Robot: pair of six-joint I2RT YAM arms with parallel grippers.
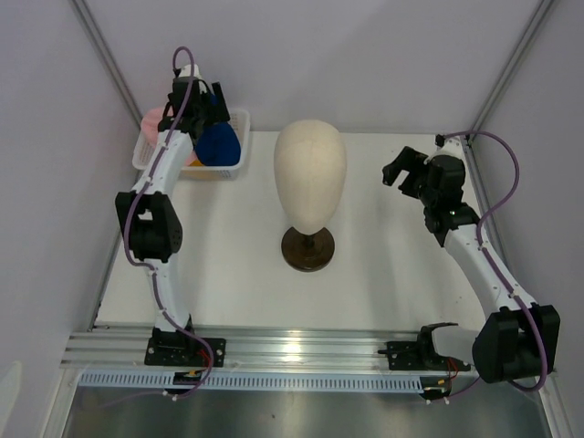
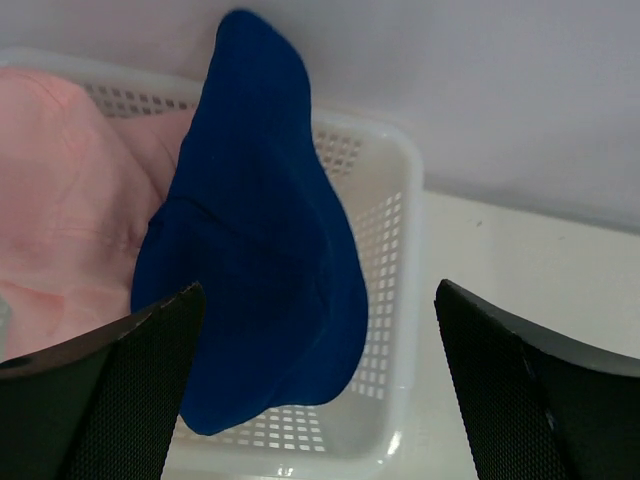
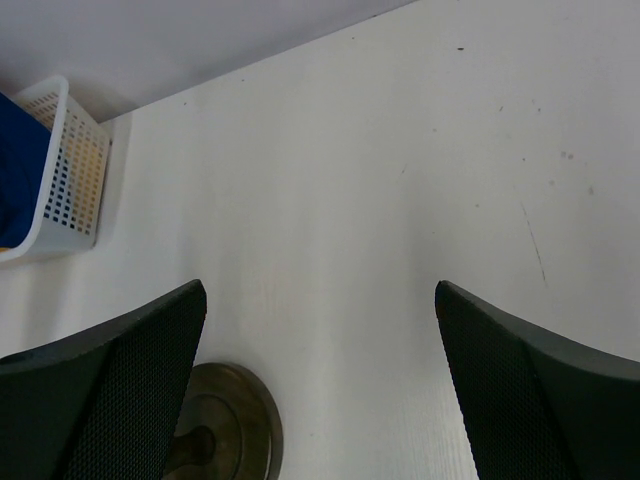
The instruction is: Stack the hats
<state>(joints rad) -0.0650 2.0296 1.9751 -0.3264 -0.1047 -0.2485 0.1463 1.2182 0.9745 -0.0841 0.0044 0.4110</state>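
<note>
Our left gripper (image 2: 315,330) hangs over the white mesh basket (image 2: 405,200), its 2 fingers (image 2: 120,400) spread wide and closed on nothing. In the left wrist view the dark blue hat (image 2: 260,260) lies just past them. It stands on edge inside the basket, its top rising above the rim at 12 o'clock. The pink hat (image 2: 70,190) is in the same basket, pressed against the blue hat's 9 o'clock side. We cannot make out any other hat from these views.

From the top view, the basket sits at the 10 o'clock corner of the tabletop (image 1: 237,274), hard against the back edge. Both hats are inside it, blue towards 3 o'clock and pink towards 9 o'clock.

Our right gripper (image 1: 401,169) is also wide open and holds nothing. It hovers above bare tabletop at 3 o'clock of the cream mannequin head (image 1: 310,173), well apart from it. The head stands upright on its dark round stand (image 1: 307,248) at mid-table. It wears no hat.
</note>
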